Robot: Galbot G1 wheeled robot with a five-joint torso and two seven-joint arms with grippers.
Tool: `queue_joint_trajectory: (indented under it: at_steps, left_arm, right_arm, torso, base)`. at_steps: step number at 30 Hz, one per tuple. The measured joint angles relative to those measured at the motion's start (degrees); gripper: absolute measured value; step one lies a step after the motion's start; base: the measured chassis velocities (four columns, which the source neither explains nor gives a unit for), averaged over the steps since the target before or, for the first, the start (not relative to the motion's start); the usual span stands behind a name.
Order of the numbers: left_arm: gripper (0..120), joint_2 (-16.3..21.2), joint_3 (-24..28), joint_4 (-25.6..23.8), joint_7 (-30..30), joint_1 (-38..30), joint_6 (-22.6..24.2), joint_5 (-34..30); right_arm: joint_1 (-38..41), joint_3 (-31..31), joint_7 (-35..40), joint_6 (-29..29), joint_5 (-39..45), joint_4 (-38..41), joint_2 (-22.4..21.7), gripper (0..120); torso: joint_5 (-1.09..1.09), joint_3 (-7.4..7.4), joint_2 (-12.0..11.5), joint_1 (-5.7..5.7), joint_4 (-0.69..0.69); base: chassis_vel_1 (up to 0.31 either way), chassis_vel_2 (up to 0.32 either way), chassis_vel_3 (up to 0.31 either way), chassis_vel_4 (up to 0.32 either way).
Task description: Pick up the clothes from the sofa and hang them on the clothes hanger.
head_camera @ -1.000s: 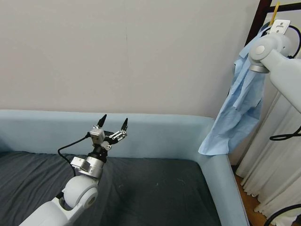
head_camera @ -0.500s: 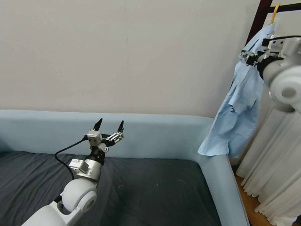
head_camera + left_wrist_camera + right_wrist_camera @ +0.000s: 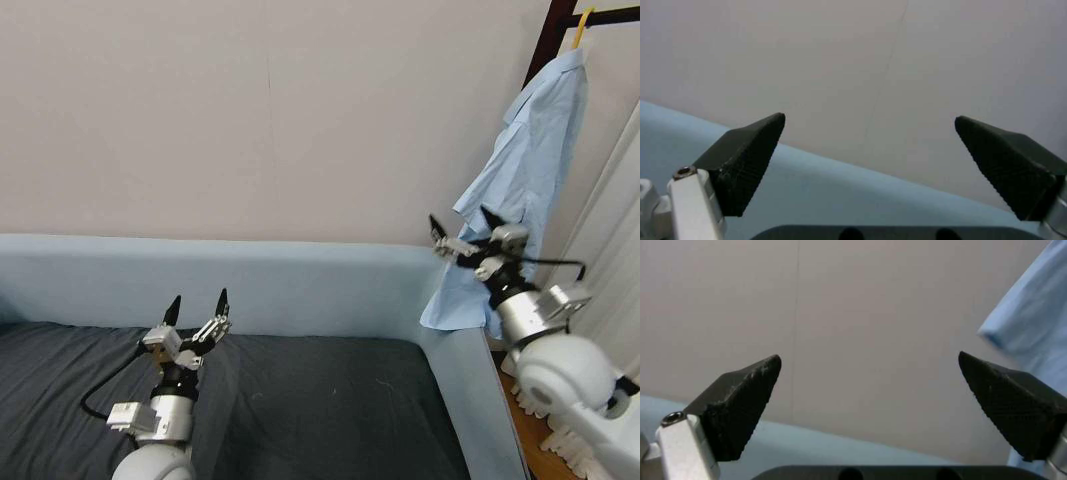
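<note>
The right tool [image 3: 460, 230] stood with its fingers spread apart and empty, near the lower part of the light blue shirt [image 3: 530, 140], which hung on a yellow hanger [image 3: 580, 20] at the dark rack [image 3: 548, 45] past the right end of the sofa [image 3: 320, 285]. The left tool [image 3: 200, 312], fingers likewise apart and empty, hovered high above the dark seat cushion [image 3: 330, 400]

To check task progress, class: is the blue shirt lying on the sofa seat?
No, the blue shirt hangs from the yellow hanger.
</note>
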Motion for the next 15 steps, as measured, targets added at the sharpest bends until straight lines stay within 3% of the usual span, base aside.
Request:
queue_joint_trajectory:
  at_steps: [3,4,10,15]
  left_arm:
    - [100,-3.3,-0.4,-0.2,-0.1,4.5,-1.5,3.3]
    - [100,-3.3,-0.4,-0.2,-0.1,4.5,-1.5,3.3]
    - [100,-8.4,-0.5,0.6,-1.9,8.0,-2.5,8.8]
    - [100,-11.1,-1.3,1.4,-2.3,9.3,-2.9,10.0]
  right_arm:
    - [-8.6,2.4,-2.8,1.1,-7.9,-0.1,5.2,100]
    - [-8.6,2.4,-2.8,1.1,-7.9,-0.1,5.2,100]
    - [-21.6,8.4,-4.4,3.8,-21.3,-1.6,15.2,100]
    - [-29.0,14.2,-4.2,3.7,-23.7,0.1,19.9,100]
  torso:
    - [-0.02,-0.01,0.0,0.00,-0.07]
    - [-0.02,-0.01,0.0,0.00,-0.07]
    - [-0.01,-0.01,0.0,0.00,-0.06]
    - [0.00,-0.01,0.0,0.00,-0.07]
  base:
    - [0.000,0.000,0.000,0.000]
    - [0.000,0.000,0.000,0.000]
    - [0.000,0.000,0.000,0.000]
    - [0.000,0.000,0.000,0.000]
